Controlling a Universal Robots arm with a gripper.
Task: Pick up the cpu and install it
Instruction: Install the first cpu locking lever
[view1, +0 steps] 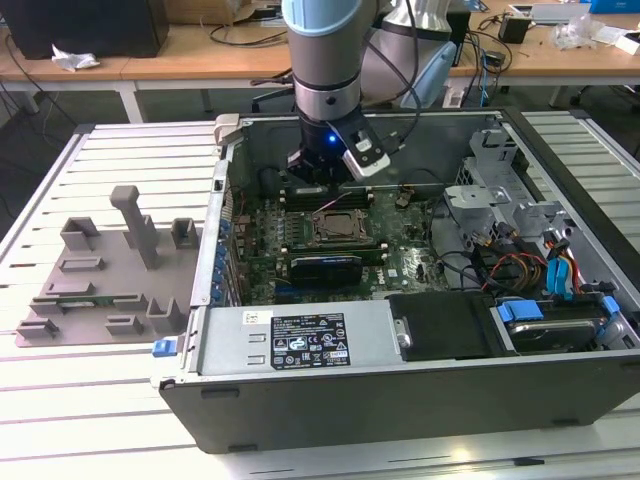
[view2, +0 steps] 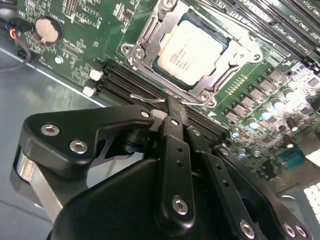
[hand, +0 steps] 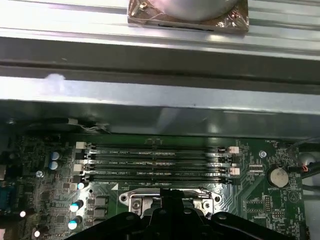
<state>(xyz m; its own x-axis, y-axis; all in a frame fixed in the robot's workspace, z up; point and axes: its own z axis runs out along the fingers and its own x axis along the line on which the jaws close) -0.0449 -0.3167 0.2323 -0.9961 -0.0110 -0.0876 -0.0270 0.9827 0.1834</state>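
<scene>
One cpu (view2: 192, 50) sits socketed just beyond the closed, empty fingers (view2: 172, 107).

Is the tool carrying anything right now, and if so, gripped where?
Nothing is held. In the second wrist view the cpu sits in the motherboard socket, apart from the tool, whose tips have nothing between them.

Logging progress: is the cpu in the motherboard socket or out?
In: the cpu lies flat inside the socket frame, with the tool beside it.
</scene>
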